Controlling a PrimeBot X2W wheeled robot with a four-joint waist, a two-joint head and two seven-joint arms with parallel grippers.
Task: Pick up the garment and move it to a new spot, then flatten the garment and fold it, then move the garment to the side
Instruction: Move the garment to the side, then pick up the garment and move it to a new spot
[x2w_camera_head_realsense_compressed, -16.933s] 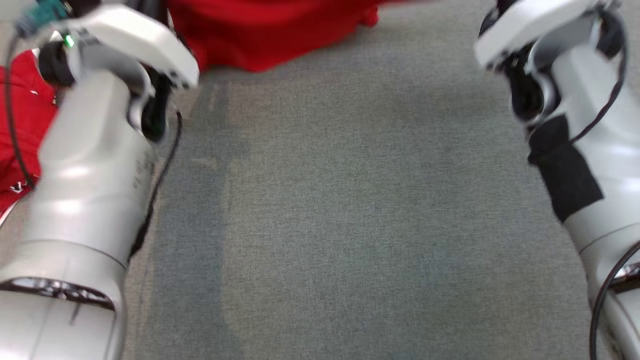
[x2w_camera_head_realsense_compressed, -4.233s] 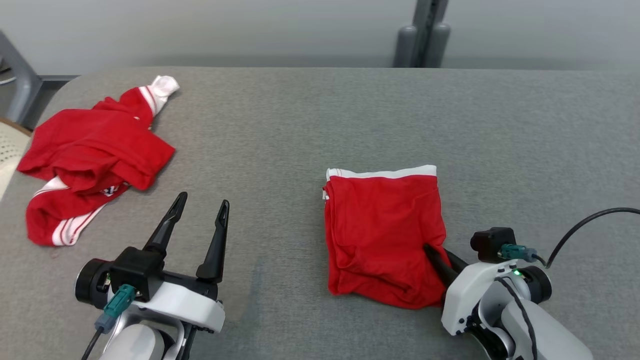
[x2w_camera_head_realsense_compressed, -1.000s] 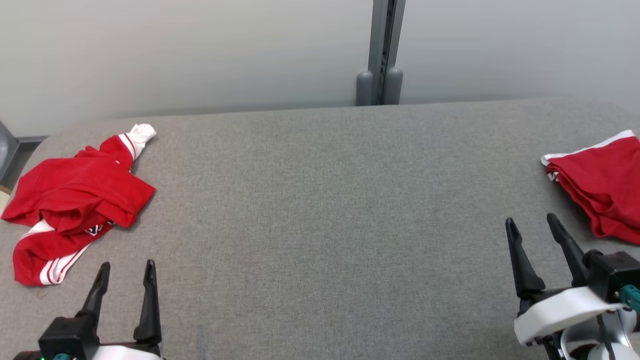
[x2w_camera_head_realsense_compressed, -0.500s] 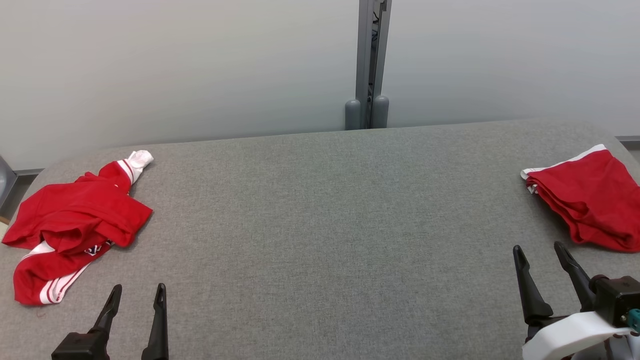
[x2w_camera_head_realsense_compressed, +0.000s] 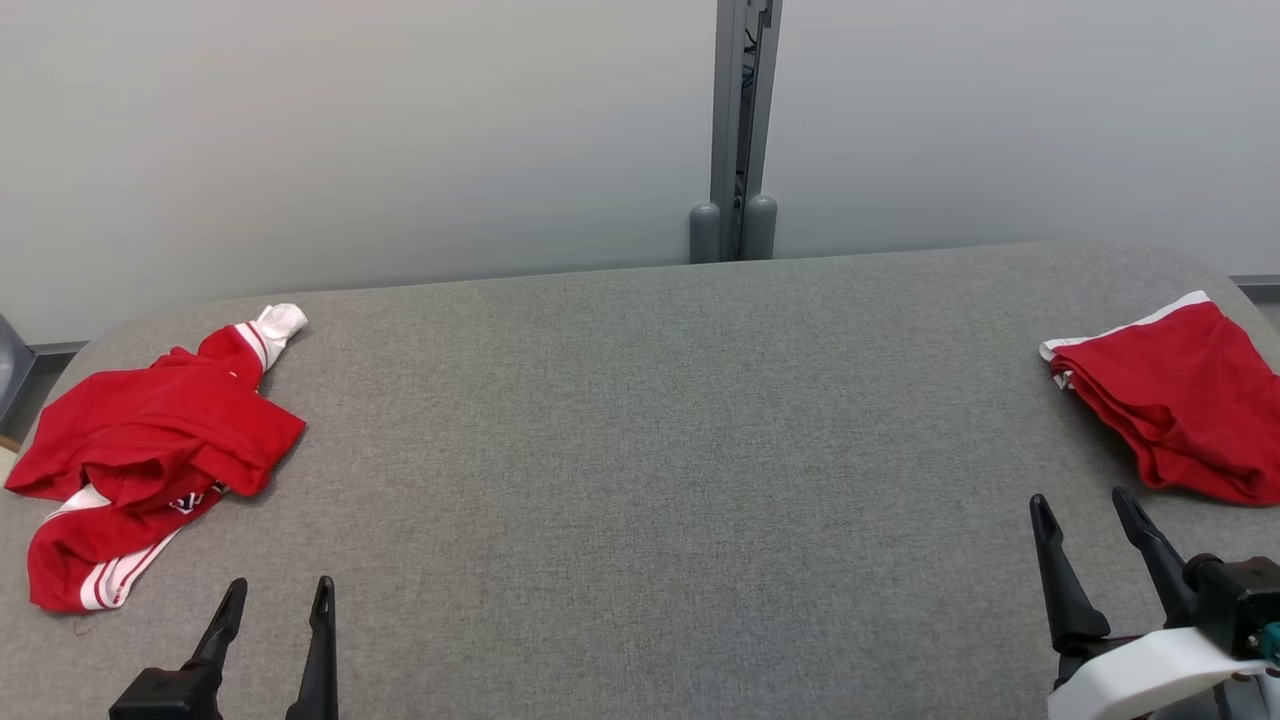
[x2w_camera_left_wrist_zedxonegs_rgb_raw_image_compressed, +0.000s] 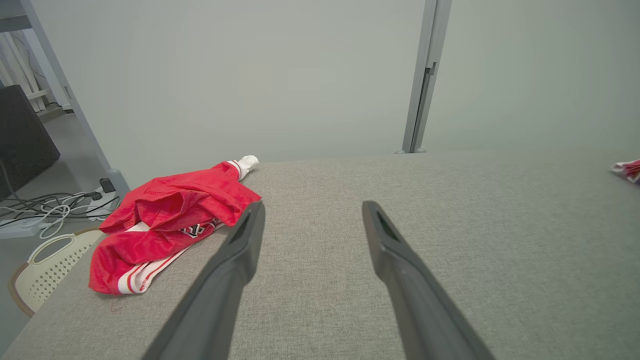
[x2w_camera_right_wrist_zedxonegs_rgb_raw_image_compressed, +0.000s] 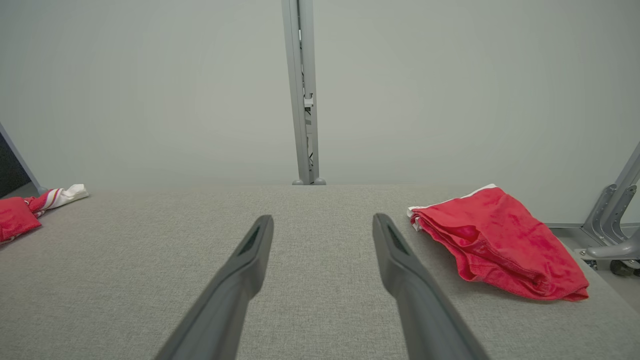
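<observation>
Crumpled garment (x2w_camera_head_realsense_compressed: 150, 440) lies at the left end of the table (x2w_camera_head_realsense_compressed: 640, 450), a red heap with a white cuff (x2w_camera_head_realsense_compressed: 283, 320) pointing to the far side and a white-striped band (x2w_camera_head_realsense_compressed: 110, 580) along its near edge. Expect it to be light, soft and limp. It will sag and trail when you lift it, and bunched layers may come up together. Pinch one clear edge, the striped band or the cuff, rather than the lumpy middle.

Your left gripper (x2w_camera_head_realsense_compressed: 280, 583) sits at the near edge, just right of the heap and apart from the cloth, with its jaws spread wide and nothing between them.

Your right gripper (x2w_camera_head_realsense_compressed: 1081, 497) is near the right end, also spread wide and empty.

Farther and to its right, the folded garment (x2w_camera_head_realsense_compressed: 1170, 405) rests flat by the table's right edge, its white band on the far side. It looks finished. If you must shift it, grip through all layers at a folded edge so the stack does not fall open.
</observation>
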